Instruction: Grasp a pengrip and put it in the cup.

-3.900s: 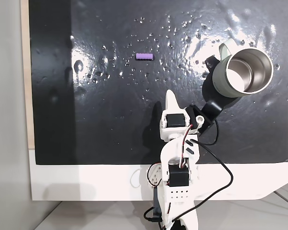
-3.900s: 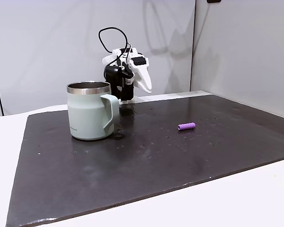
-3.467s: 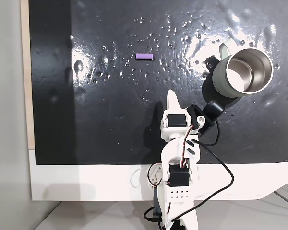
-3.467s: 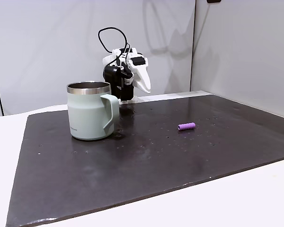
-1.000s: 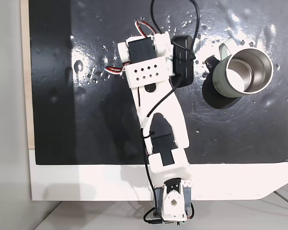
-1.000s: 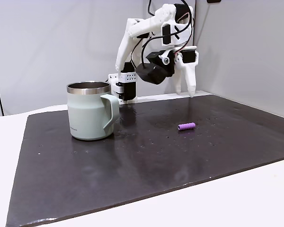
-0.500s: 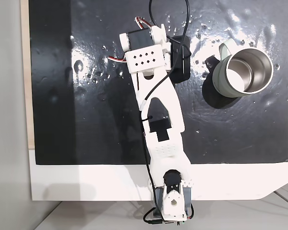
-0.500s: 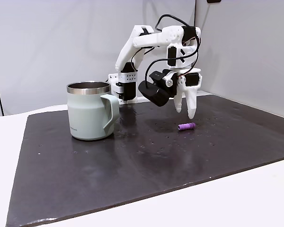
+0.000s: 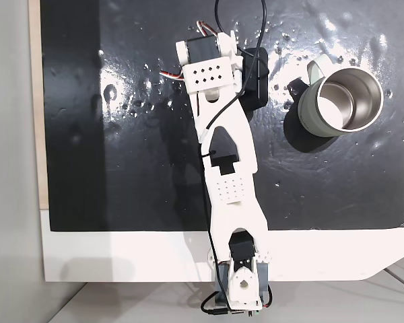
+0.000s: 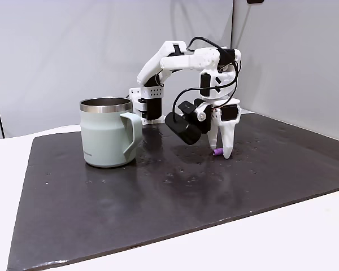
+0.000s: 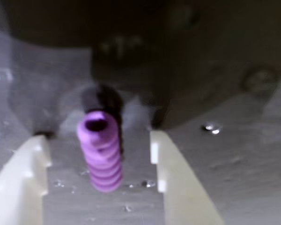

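Observation:
The purple ribbed pengrip [image 11: 100, 150] lies on the black mat between my two white fingers, one finger [image 11: 21, 185] to its left and one to its right, with gaps on both sides. My gripper [image 11: 99, 140] is open and lowered to the mat around it. In a fixed view from the side, the gripper [image 10: 224, 152] stands on the mat with a bit of the pengrip [image 10: 217, 151] peeking out beside a fingertip. The cup [image 10: 108, 132], pale grey-green with a steel inside, stands upright to the left; from above the cup [image 9: 339, 101] sits at the right.
The black mat [image 9: 121, 168] covers most of the white table [image 9: 121, 256]. The arm [image 9: 222, 148] stretches from its base at the table's near edge across the mat's middle. Small shiny droplets dot the mat. Walls stand behind the table [image 10: 56, 51].
The arm unfolded from its rest pose and reached out over the mat. In the last half second the gripper dropped to the mat and now straddles the pengrip.

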Robot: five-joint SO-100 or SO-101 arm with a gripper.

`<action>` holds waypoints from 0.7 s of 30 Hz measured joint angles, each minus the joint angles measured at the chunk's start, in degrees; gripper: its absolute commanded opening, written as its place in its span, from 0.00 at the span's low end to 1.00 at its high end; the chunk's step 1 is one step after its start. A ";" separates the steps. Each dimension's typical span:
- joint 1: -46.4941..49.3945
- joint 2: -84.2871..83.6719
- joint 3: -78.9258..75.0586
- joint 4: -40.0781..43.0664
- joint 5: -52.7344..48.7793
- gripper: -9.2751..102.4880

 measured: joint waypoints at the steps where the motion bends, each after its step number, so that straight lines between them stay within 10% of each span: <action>1: 0.00 -0.79 -1.14 0.26 -0.09 0.25; 21: 0.09 1.58 0.09 -0.35 0.00 0.08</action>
